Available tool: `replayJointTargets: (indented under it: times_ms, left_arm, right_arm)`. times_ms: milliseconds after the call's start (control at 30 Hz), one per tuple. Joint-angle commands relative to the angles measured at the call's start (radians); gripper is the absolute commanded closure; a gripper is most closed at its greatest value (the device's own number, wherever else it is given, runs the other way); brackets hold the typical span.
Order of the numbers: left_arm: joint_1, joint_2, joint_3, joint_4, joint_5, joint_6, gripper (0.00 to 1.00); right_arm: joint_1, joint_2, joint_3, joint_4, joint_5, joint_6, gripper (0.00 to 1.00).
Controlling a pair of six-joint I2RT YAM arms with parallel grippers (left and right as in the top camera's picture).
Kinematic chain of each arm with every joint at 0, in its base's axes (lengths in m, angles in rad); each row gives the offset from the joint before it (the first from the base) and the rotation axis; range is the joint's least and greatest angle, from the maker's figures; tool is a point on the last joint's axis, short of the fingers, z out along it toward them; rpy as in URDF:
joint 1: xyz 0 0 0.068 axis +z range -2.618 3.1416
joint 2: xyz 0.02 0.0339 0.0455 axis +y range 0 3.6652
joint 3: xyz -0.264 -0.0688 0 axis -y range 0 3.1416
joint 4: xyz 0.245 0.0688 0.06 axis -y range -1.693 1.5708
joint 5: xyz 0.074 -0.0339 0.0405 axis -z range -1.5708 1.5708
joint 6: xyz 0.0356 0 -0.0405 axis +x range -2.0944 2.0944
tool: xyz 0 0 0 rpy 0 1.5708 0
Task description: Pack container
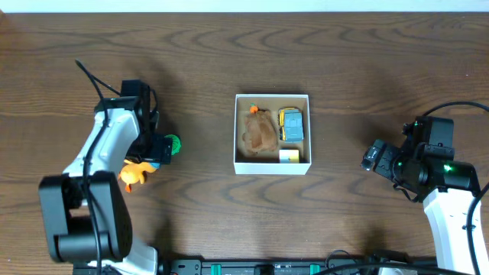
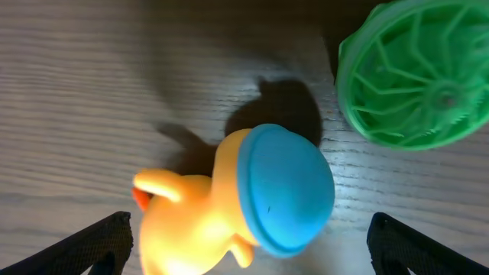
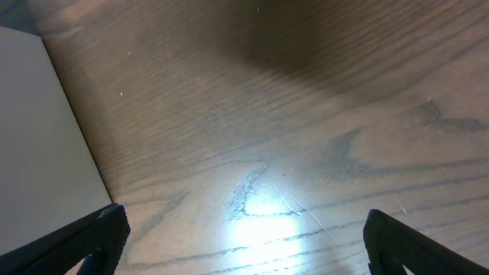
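Duck toy [image 2: 229,206] lies near the left edge of the desk [image 1: 344,61], under the wide-open left gripper [image 2: 267,246]. I'd drop straight, pinch its body and miss the green disc [image 2: 416,72]. Container [image 1: 235,137] sits mid-desk; right gripper [image 3: 244,244] gapes empty.

You can see the container [image 1: 272,95] in the middle of the tabletop [image 1: 229,46]: a small square box, thin white walls, open top, sitting flat. Inside lie a brown toy [image 1: 259,131], a yellow and blue truck [image 1: 291,124] and a little pale block [image 1: 289,155].
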State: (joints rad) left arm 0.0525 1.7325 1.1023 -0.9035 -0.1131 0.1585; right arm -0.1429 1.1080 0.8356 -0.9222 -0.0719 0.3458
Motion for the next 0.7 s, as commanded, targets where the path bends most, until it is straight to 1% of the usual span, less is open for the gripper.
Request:
replayJointTargets:
  times_ms: [0, 133, 167, 267, 333, 433, 500, 567, 667]
  left_arm:
    - [0.008, 0.032, -0.013, 0.0, -0.019, 0.013, 0.02]
    - [0.008, 0.059, -0.019, 0.0, -0.019, 0.012, 0.01]
    - [0.008, 0.063, -0.019, 0.0, -0.019, 0.012, 0.03]
    - [0.008, 0.064, -0.019, 0.0, -0.019, 0.013, 0.18]
    - [0.008, 0.064, -0.019, 0.0, -0.019, 0.013, 0.35]
    - [0.008, 0.064, -0.019, 0.0, -0.019, 0.013, 0.49]
    - [0.008, 0.064, -0.019, 0.0, -0.019, 0.012, 0.56]
    - [0.008, 0.064, -0.019, 0.0, -0.019, 0.012, 0.59]
    - [0.008, 0.064, -0.019, 0.0, -0.019, 0.013, 0.66]
  right_arm:
    - [0.0, 0.004, -0.004, 0.003, -0.003, -0.022, 0.01]
    - [0.0, 0.004, -0.004, 0.003, -0.003, -0.023, 0.01]
    - [0.0, 0.004, -0.004, 0.003, -0.003, -0.023, 0.01]
    - [0.0, 0.004, -0.004, 0.002, -0.003, -0.029, 0.01]
    - [0.0, 0.004, -0.004, 0.002, -0.003, -0.029, 0.01]
    - [0.0, 0.004, -0.004, 0.002, -0.003, -0.029, 0.01]
    - [0.0, 0.004, -0.004, 0.002, -0.003, -0.029, 0.01]
    - [0.0, 0.004, -0.004, 0.002, -0.003, -0.029, 0.01]
    - [0.0, 0.004, -0.004, 0.002, -0.003, -0.029, 0.01]
